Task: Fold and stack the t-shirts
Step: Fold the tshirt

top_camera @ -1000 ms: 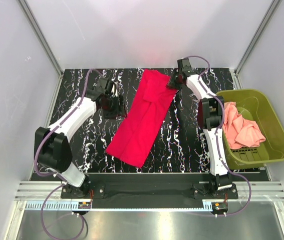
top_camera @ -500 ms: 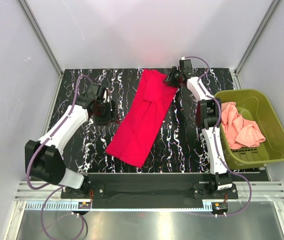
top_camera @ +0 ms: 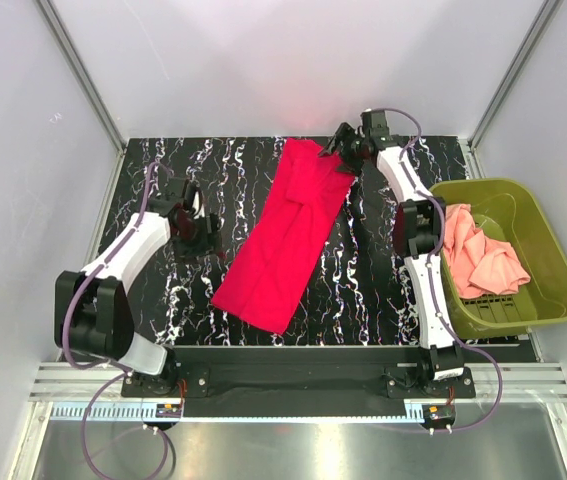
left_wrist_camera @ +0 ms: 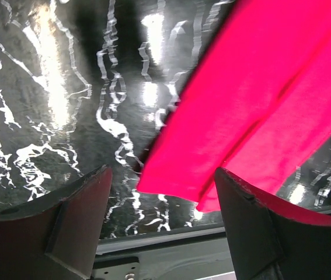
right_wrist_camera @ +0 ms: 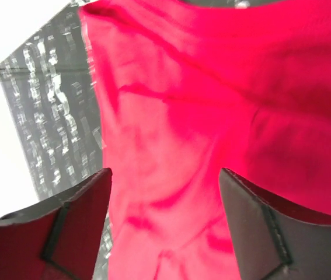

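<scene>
red t-shirt (top_camera: 288, 235): long folded strip, diagonal on table (top_camera: 363, 290), far corner hidden by right gripper (top_camera: 344, 150) | pink t-shirt (top_camera: 478, 255): crumpled in green basket (top_camera: 553, 295), edge behind right arm, seen in the top view only | left gripper (top_camera: 196, 222): jaws apart, empty, beside strip | right gripper: jaws wide, empty, over red cloth

red t-shirt (top_camera: 291, 228) folded into long diagonal strip, flat on table; pink t-shirt (top_camera: 478, 255) crumpled in basket.
</scene>
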Available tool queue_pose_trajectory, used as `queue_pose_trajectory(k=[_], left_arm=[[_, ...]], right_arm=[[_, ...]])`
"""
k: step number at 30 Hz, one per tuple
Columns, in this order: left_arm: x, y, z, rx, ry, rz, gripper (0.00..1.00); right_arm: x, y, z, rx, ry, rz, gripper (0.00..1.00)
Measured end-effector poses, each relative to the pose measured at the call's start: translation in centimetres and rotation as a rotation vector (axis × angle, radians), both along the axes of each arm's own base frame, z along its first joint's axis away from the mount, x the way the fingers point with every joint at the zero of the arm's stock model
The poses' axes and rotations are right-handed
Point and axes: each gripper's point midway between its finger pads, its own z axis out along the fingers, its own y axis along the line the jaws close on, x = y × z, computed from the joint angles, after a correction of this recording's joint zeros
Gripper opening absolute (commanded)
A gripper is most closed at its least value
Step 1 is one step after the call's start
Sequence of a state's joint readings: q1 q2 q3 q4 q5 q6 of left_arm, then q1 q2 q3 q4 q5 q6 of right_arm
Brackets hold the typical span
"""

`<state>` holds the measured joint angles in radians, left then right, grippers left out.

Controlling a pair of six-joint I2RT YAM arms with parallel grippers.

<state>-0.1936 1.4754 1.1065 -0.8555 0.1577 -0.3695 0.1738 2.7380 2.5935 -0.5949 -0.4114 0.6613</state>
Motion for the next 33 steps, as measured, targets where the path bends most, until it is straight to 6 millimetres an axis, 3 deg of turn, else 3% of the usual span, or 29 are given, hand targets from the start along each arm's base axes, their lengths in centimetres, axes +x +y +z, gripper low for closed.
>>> queue_pose_trajectory(k=[4, 7, 10, 13, 15, 18, 20, 23, 27, 33], left_arm=[[-0.8, 1.0, -2.7, -0.007, 0.072, 0.013, 0.75], [-2.4, 1.3, -4.3, -0.027, 0.127, 0.019, 0.71], [-4.4, 1.0, -6.0, -0.056, 0.184, 0.018, 0.68], [-6.0, 0.9, -6.7, -0.066, 0.239, 0.033, 0.62], [-6.0, 0.8, -6.6, -0.071, 0.247, 0.051, 0.58], [-6.1, 0.7, -6.5, -0.084, 0.257, 0.073, 0.51], [-6.1, 0.5, -6.5, -0.092, 0.263, 0.087, 0.47], [-6.2, 0.4, -6.7, -0.100, 0.273, 0.098, 0.45], [-6.8, 0.2, -7.3, -0.112, 0.305, 0.117, 0.43], [-7.6, 0.3, -8.0, -0.104, 0.352, 0.154, 0.39]], right_arm=[[-1.9, -0.4, 5.7, -0.003, 0.002, -0.002, 0.90], [-4.9, -0.6, 10.9, -0.018, -0.009, 0.012, 0.90], [-9.1, -0.3, 15.7, -0.042, -0.040, 0.058, 0.89], [-16.0, 2.4, 17.3, -0.081, -0.022, 0.169, 0.82], [-21.9, 5.8, 16.0, -0.092, 0.017, 0.287, 0.79], [-31.2, 9.5, 12.0, -0.080, 0.141, 0.453, 0.70], [-37.9, 9.7, 8.2, -0.076, 0.296, 0.520, 0.69], [-42.9, 7.6, 4.1, -0.064, 0.444, 0.473, 0.68], [-45.2, 6.9, 2.2, -0.019, 0.498, 0.415, 0.70], [-46.5, 9.7, 0.8, 0.075, 0.505, 0.413, 0.70]])
